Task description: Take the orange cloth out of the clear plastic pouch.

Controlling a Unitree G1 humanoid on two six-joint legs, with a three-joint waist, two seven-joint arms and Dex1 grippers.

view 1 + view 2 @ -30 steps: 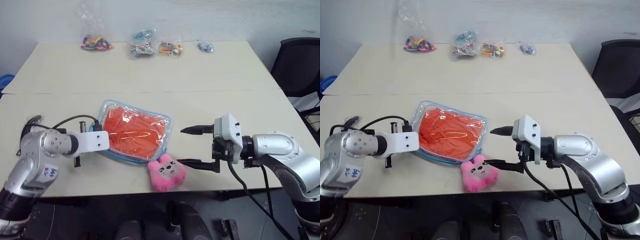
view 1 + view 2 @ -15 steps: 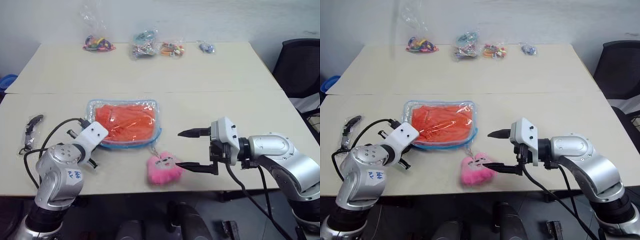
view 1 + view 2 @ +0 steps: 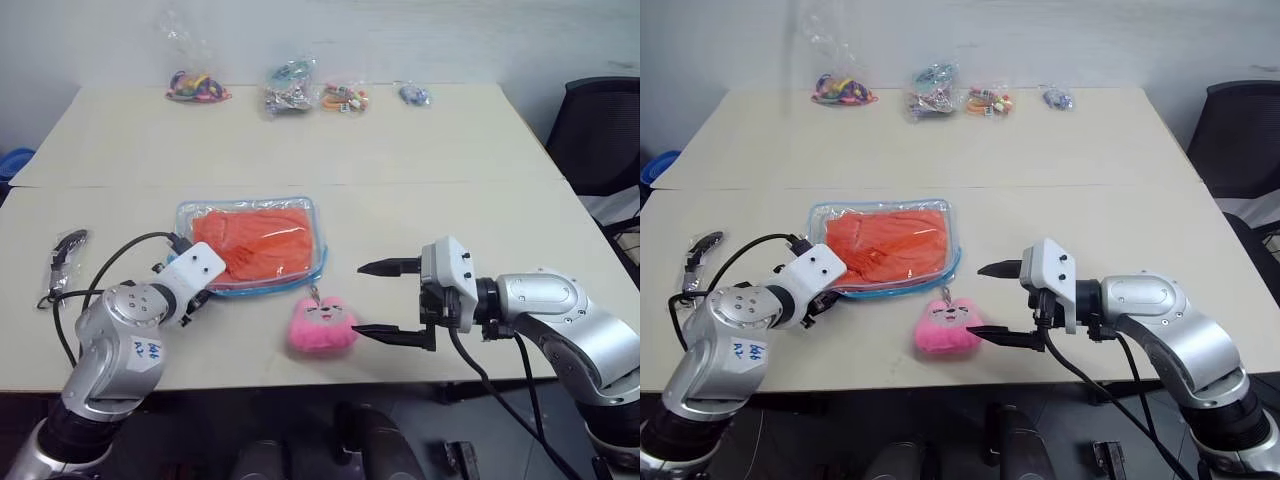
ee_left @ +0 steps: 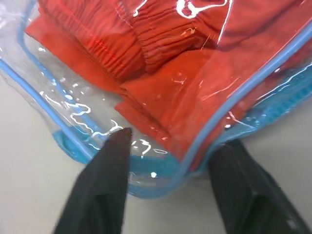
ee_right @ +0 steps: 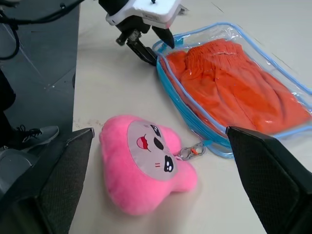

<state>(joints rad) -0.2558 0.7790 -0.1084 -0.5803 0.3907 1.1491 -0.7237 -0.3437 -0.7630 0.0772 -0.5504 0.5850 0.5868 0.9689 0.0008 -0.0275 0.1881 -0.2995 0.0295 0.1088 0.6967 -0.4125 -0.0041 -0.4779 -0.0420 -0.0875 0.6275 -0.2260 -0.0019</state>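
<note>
Both fingers of the left gripper [image 4: 170, 161] stood apart at the near left corner of the clear plastic pouch [image 3: 200, 213], one tip lying on the plastic just inside the blue zipper edge, the other on the table just outside it; they were spread and clamped nothing. From the right wrist view the same left gripper [image 5: 151, 46] showed with its black tips parted at that corner.

Wide open, the right gripper [image 3: 388, 300] hung above the table to the right of the pouch, pointing toward the robot's left, one finger above the other. Its lower fingertip was close to the pink plush charm [image 3: 322, 325] but apart from it, and it held nothing.

Flat on the cream table [image 3: 450, 160] lay the pouch, in front of the robot and a little to its left. All of the orange cloth [image 3: 262, 243] was inside it, folded, with gathered seams showing through the plastic, and filling most of the pouch. A short chain [image 5: 191, 151] joined the pouch's near edge to the charm, which lay face up on the table just in front of the pouch.

Near the table's left edge lay a small dark clip [image 3: 66, 250]. Along the far side were small clear bags of colourful trinkets [image 3: 285, 90]. A black chair [image 3: 600, 130] stood beyond the right end.
</note>
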